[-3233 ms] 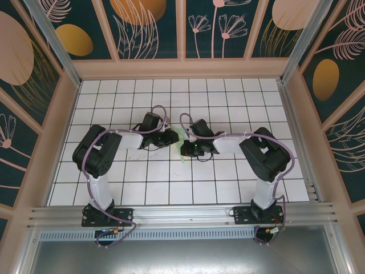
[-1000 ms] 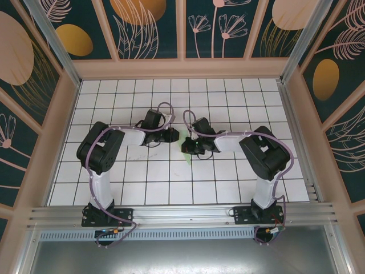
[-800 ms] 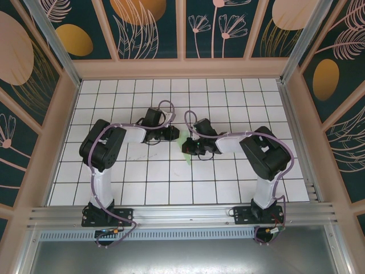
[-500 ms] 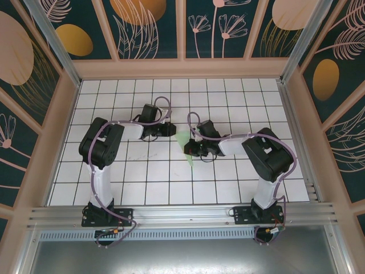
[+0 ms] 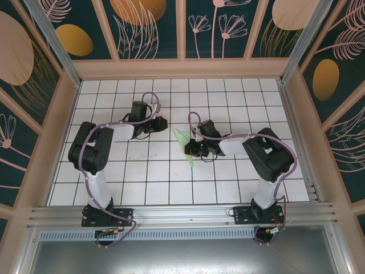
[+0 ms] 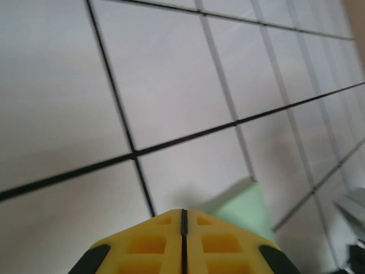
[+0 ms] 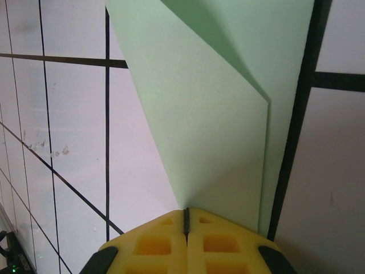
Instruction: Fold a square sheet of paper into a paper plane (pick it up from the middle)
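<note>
Judging by its shape, the square sheet of paper [image 5: 182, 137] is only partly folded. A diagonal flap lies over it in the right wrist view, but no slim dart shows, so more creases remain. It lies on the tabletop [image 5: 148, 177] between the arms. The right fingers [image 7: 154, 242] are pressed together at its crease. The left fingers [image 6: 145, 245], also pressed together, sit near one corner and hold nothing.

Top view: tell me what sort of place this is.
Probably a robot lab cell: the left arm and right arm bolted to a metal rail, a white gridded table bearing folded paper, and patterned walls boxing it in.
</note>
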`<state>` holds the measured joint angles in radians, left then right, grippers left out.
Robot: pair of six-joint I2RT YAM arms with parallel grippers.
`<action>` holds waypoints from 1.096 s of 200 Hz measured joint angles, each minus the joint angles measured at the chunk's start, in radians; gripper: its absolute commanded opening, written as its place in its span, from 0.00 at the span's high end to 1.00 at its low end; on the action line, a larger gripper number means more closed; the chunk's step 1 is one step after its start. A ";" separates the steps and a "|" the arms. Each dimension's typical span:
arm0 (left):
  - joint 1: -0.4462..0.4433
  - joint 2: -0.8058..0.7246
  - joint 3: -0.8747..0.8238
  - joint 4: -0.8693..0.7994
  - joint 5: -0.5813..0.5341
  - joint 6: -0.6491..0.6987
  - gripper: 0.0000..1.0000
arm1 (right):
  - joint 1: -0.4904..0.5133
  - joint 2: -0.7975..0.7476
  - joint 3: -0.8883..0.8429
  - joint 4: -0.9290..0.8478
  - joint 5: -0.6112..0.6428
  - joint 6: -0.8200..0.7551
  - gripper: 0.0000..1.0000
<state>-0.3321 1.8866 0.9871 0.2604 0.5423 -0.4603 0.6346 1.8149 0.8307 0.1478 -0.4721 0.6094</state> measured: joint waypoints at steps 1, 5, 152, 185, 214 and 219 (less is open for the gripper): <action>0.000 -0.003 -0.004 0.003 0.000 0.000 0.93 | 0.000 0.000 0.000 0.000 0.000 0.000 1.00; -0.003 -0.023 -0.025 0.023 0.009 -0.018 0.93 | 0.000 0.000 0.001 -0.001 0.000 0.000 1.00; -0.142 0.100 -0.044 0.100 0.064 -0.105 1.00 | 0.000 0.002 0.012 -0.024 0.000 0.003 1.00; -0.144 0.116 0.014 0.015 -0.003 -0.090 1.00 | 0.000 0.003 0.010 -0.024 -0.001 0.003 1.00; -0.138 0.117 0.023 -0.003 -0.014 -0.090 1.00 | -0.004 0.003 -0.005 -0.003 -0.008 0.002 1.00; -0.133 0.117 0.023 -0.003 -0.016 -0.091 1.00 | -0.005 0.003 -0.009 0.005 -0.012 0.002 1.00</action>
<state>-0.4652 2.0041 1.0103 0.2573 0.5262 -0.5510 0.6296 1.8175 0.8219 0.1524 -0.4839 0.6117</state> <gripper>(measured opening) 0.061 0.064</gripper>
